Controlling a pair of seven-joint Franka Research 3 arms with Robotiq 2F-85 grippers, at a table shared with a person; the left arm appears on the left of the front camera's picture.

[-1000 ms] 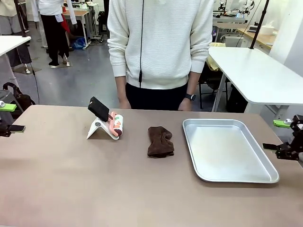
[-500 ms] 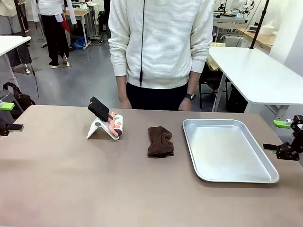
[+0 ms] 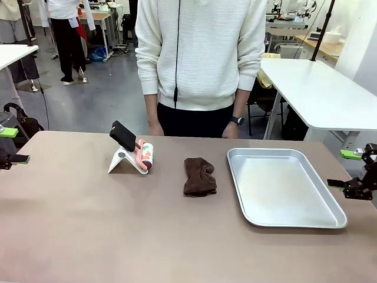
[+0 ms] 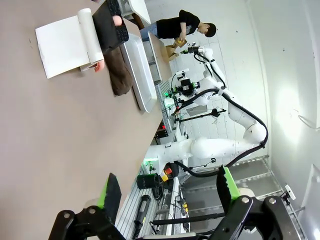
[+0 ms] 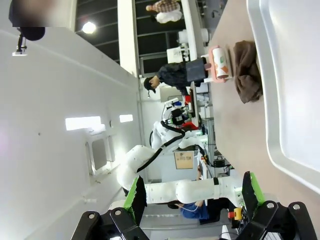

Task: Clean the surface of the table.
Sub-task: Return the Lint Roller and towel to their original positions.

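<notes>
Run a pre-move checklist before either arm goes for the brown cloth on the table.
1. Left hand open and holding nothing: ok.
2. Right hand open and holding nothing: ok.
3. Brown cloth lies free on the table, apart from the metal tray and the lint roller: ok.
4. Bare table between each hand and the cloth: no, the metal tray is between on the right, the phone stand and lint roller on the left.
5. Person's hand at the far edge, off the tabletop: ok.
6. Dirt or crumbs on the table to wipe: cannot tell, none shows at this sharpness.
</notes>
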